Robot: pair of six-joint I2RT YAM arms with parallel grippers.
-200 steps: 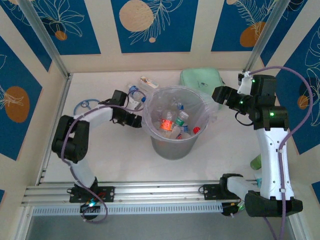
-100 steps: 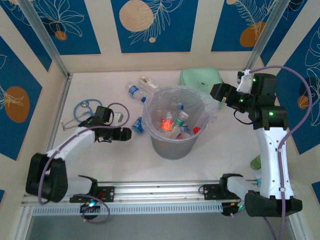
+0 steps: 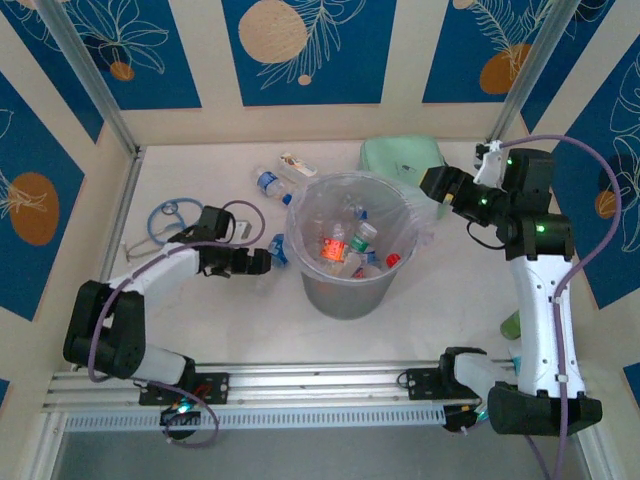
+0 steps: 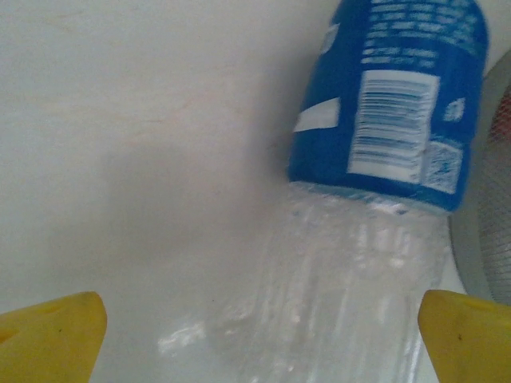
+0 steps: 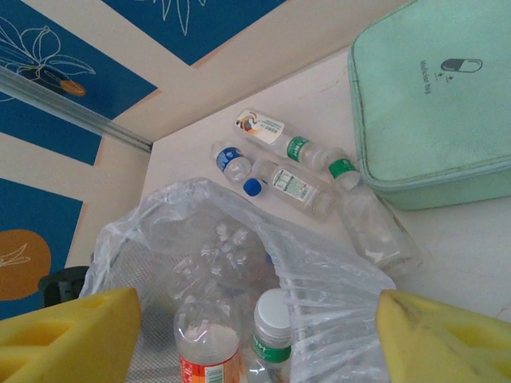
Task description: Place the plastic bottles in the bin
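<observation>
Left gripper (image 3: 258,262) lined up on the blue-labelled bottle (image 4: 383,152) beside the bin (image 3: 345,295).

My left gripper was spread wide and empty, with its yellow fingertips (image 4: 48,335) on either side of the bottle's clear end. The bottle lay on the table (image 3: 200,330) just beside the bin's left wall. To do this well, I judged I should push further forward so the pads straddled the labelled middle. Then I should close gently, since thin plastic would likely crumple or squirt out, and lift well above the rim before letting go. My right gripper (image 3: 437,187) hung open, holding nothing, just off the bin's right rim. Other bottles (image 3: 268,183) lay on the table behind the bin.
</observation>
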